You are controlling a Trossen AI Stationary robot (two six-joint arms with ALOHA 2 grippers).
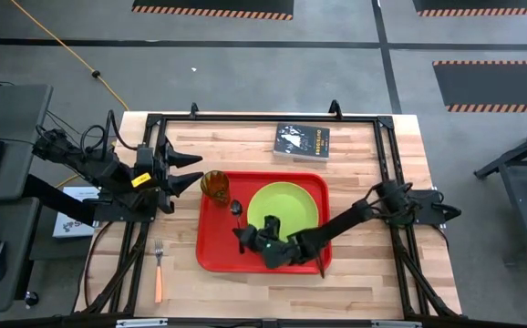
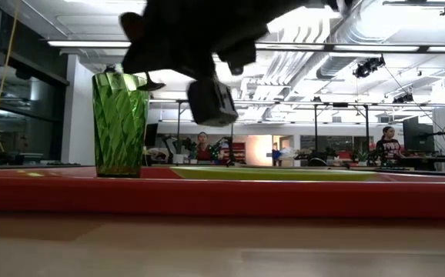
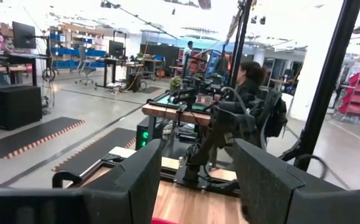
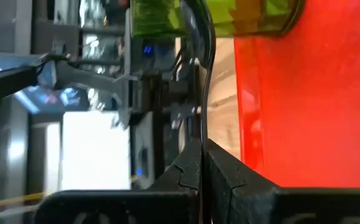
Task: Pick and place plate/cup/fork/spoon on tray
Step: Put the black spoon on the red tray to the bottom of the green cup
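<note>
The spoon [image 1: 236,211] shows only in part: from above its shiny bowl is held in the air above the red tray [image 1: 213,251] between the cup and the plate, while its dark thin handle runs down into the right pincer [image 1: 245,239] and is covered there. In the right wrist view the handle [image 4: 203,81] is a thin dark line vanishing into the seam between two fingers [image 4: 230,177] pressed together, so this pincer is clenched on the spoon, low over the tray's left part. The lime-green plate [image 1: 291,202] rests in the tray's right half, its lower edge hidden under the right arm that reaches across it. The cup [image 1: 214,185] stands upright in the tray's far left corner; at tabletop height it reads as a green ribbed tumbler [image 2: 119,123], with the tray's rim [image 2: 222,196] a red band across the frame and the plate a thin green strip [image 2: 276,175] behind it, and the dark pincer body blocks the upper middle. The left pincer [image 1: 193,169] hovers just left of the cup, above the tabletop [image 1: 364,273], its fingers [image 3: 136,180] spread apart and released, gripping nothing. The fork [image 1: 158,269] lies on the tabletop well left of the tray, orange handle toward the near edge. A dark book [image 1: 302,142] lies beyond the tray's far rim. People sit at desks in the room behind.
</note>
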